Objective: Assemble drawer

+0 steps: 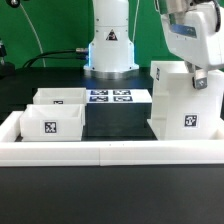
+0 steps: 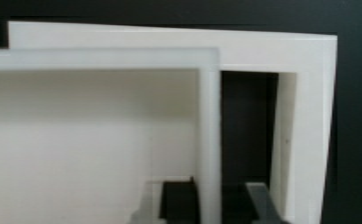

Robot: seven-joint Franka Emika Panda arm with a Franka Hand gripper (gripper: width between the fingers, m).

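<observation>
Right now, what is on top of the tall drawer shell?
Only the end effector, down at the top edge of the shell. Its fingers are closed on the thin wall there, gripping it.

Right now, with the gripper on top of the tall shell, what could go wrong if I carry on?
1. The gripper straddles one thin wall at the top of the shell, toward one side. Lifted or pushed from there, the tall shell may tilt or slip.
2. The shell looks close to the low white wall. Sliding it that way could snag it there.
</observation>
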